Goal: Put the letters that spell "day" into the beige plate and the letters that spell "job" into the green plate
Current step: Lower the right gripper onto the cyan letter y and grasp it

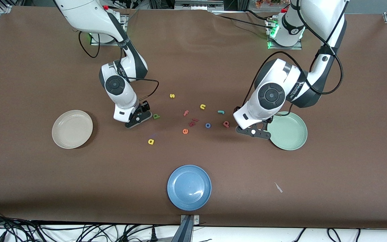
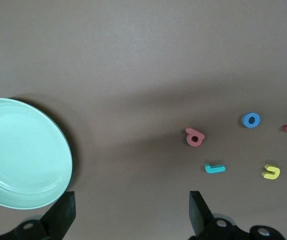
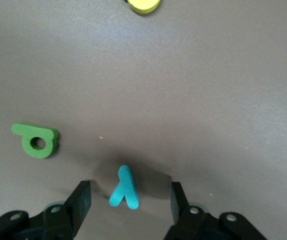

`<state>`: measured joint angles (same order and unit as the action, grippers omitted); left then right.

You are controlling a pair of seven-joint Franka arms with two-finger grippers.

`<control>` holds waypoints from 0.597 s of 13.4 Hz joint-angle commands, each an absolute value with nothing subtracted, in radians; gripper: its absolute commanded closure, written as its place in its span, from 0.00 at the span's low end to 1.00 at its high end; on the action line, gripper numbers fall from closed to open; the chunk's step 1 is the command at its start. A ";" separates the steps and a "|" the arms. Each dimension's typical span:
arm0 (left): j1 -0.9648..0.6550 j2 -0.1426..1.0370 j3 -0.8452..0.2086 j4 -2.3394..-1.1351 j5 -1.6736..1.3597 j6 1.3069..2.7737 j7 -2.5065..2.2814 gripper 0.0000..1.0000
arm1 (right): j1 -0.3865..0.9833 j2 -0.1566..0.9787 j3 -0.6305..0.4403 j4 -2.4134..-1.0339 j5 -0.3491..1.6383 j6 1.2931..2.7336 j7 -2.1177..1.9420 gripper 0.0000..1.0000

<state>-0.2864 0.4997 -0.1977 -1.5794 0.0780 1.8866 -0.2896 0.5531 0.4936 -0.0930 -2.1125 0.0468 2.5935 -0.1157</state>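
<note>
In the right wrist view the teal y [image 3: 125, 189] lies flat on the table between the fingers of my right gripper [image 3: 129, 201]. The jaws stand part way in, with a gap on each side of the letter. In the front view that gripper [image 1: 139, 118] hides the y. Beside it lie the green d [image 1: 156, 116] [image 3: 36, 140] and the yellow a [image 1: 151, 142] [image 3: 142, 5]. My left gripper [image 1: 254, 132] [image 2: 131, 215] hangs open and holds nothing, at the rim of the green plate [image 1: 289, 143] [image 2: 23, 155]. The pink-red b [image 1: 226, 124] [image 2: 194, 137], blue o [image 1: 208, 125] [image 2: 251, 120] and teal j [image 1: 221, 112] [image 2: 214, 168] lie close by. The beige plate [image 1: 72, 129] is empty.
A blue plate [image 1: 189, 187] stands nearest the front camera. A yellow s [image 1: 172, 96], yellow n [image 1: 203, 107], pink f [image 1: 186, 113], orange e [image 1: 185, 131] and dark red pieces [image 1: 193, 121] lie mid-table. A small paper scrap [image 1: 278, 187] lies nearer the camera than the green plate.
</note>
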 commanded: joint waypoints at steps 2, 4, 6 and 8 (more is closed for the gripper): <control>-0.291 0.495 -0.193 -1.592 0.087 1.904 -0.308 0.00 | 0.557 0.502 -0.092 -2.125 0.052 2.625 -0.115 0.41; -0.291 0.495 -0.193 -1.592 0.087 1.904 -0.308 0.00 | 0.557 0.502 -0.091 -2.125 0.051 2.625 -0.121 0.52; -0.291 0.495 -0.193 -1.592 0.087 1.904 -0.310 0.00 | 0.557 0.502 -0.091 -2.125 0.051 2.625 -0.121 0.66; -0.291 0.497 -0.193 -1.592 0.087 1.905 -0.310 0.00 | 0.557 0.503 -0.091 -2.125 0.052 2.625 -0.121 0.77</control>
<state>-0.2864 0.5041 -0.1975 -1.5794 0.0780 1.8876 -0.2947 0.5530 0.4965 -0.0923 -2.1119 0.0468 2.6054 -0.1157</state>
